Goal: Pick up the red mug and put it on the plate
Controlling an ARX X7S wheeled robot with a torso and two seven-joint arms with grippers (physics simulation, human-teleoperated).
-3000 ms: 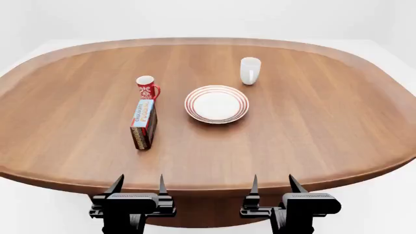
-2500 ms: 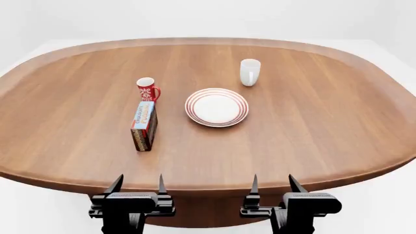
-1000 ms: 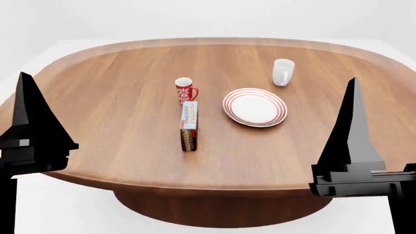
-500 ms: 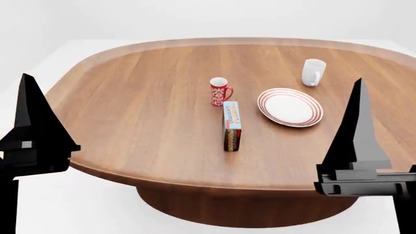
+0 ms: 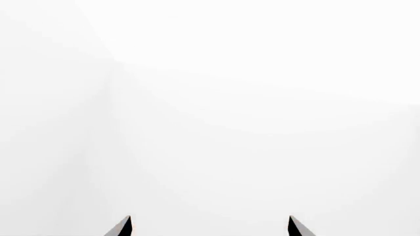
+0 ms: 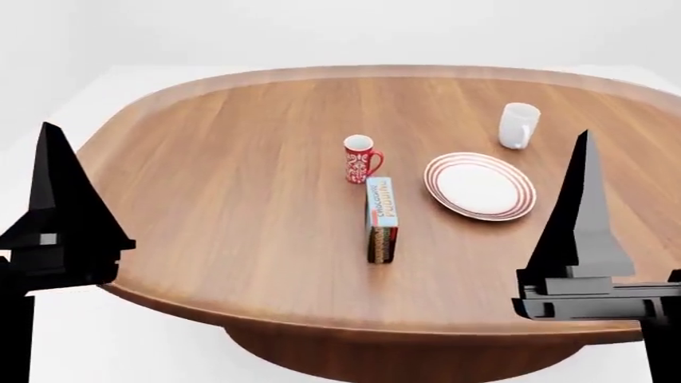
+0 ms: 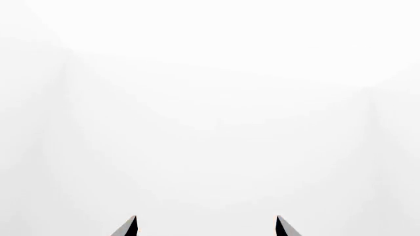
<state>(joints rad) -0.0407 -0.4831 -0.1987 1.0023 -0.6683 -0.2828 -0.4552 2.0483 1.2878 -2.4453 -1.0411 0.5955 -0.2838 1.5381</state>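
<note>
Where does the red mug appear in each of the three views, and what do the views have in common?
Head view: the red mug stands near the table's middle, just behind the box, left of the plate.
Left wrist view: not in it; only white background.
Right wrist view: not in it; only white background.
Shared landmark: none on the table; only black fingertips show in all.

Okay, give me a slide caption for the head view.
Red patterned mug, upright pudding box, red-ringed white plate and plain white mug on an oval wooden table.

R gripper (image 7: 206,227) tips apart, white backdrop
</note>
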